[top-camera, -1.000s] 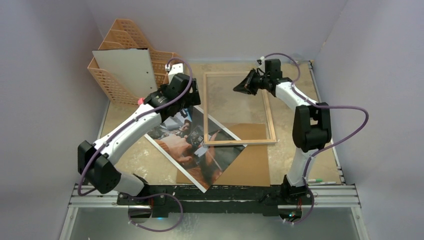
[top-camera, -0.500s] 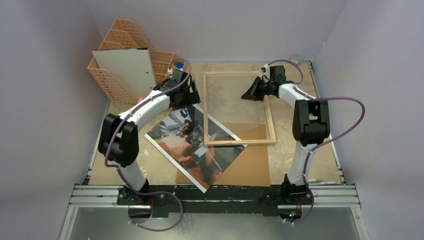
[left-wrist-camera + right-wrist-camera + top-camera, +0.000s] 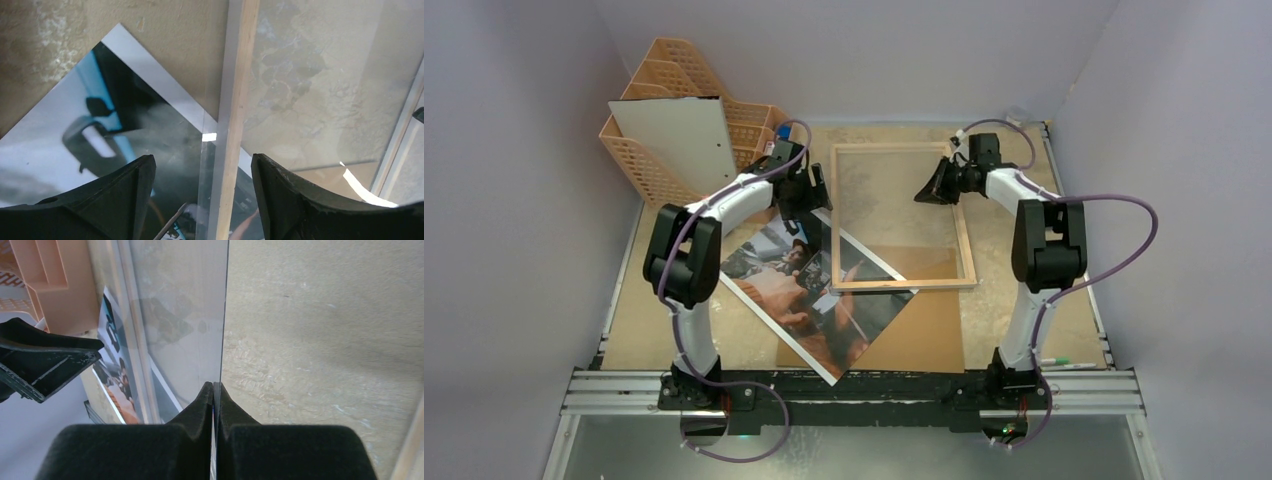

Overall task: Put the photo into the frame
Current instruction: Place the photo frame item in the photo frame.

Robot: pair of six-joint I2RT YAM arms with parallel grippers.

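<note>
- The left gripper [image 3: 201, 160] stands wide open and grips nothing; the wooden left rail of the frame [image 3: 235, 100] runs up between its fingers.
- The photo [image 3: 115, 120] lies picture side up to the left of that rail, with one corner passing beneath it.
- The right gripper [image 3: 214, 386] is pinched shut on the edge of the clear pane [image 3: 175, 315], which runs straight ahead from its fingertips.

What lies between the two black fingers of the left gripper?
In the left wrist view, a light wood rail of the large rectangular picture frame, lying over the glossy dark photo.
</note>
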